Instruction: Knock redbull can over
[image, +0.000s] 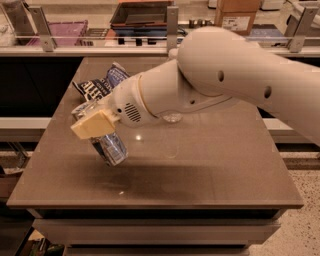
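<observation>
The redbull can (111, 148) is a slim silver and blue can in the air over the left part of the brown table (200, 170). It leans over, its top up and to the left, its base down and to the right. My gripper (93, 123), at the end of the big white arm (225, 75), sits around the can's middle. The gripper holds the can.
A blue chip bag (102, 84) lies behind the gripper at the table's back left. A clear plastic bottle (172, 118) shows partly under the arm near the table's middle. A counter with trays and boxes (145, 15) runs along the back.
</observation>
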